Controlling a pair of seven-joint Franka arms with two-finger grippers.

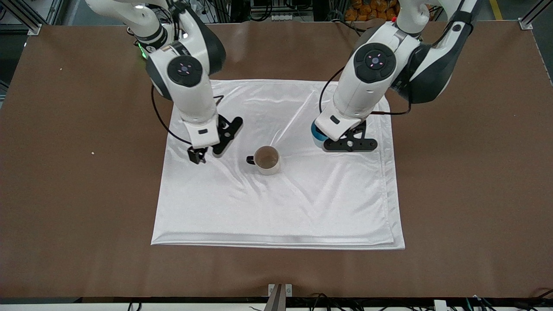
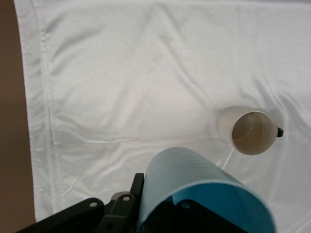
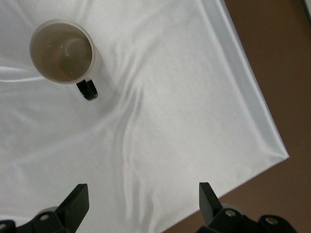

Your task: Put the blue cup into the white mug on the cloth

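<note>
Left tool [image 1: 325, 139] hangs over the cloth [image 1: 276, 207] toward the left arm's end of the desk [image 1: 466, 181], clamped on the blue cup [image 2: 194, 187], which rides tilted in its grip. To finish well, it likely needs to carry the cup over the white mug [image 1: 267, 159], which stands upright on the cloth between the two tools, level it above the rim, then lower before releasing so the mug is not knocked. Right tool [image 1: 199, 152] moves quickly above the cloth beside the mug, its fingers [image 3: 77, 201] spread wide and holding nothing.
</note>
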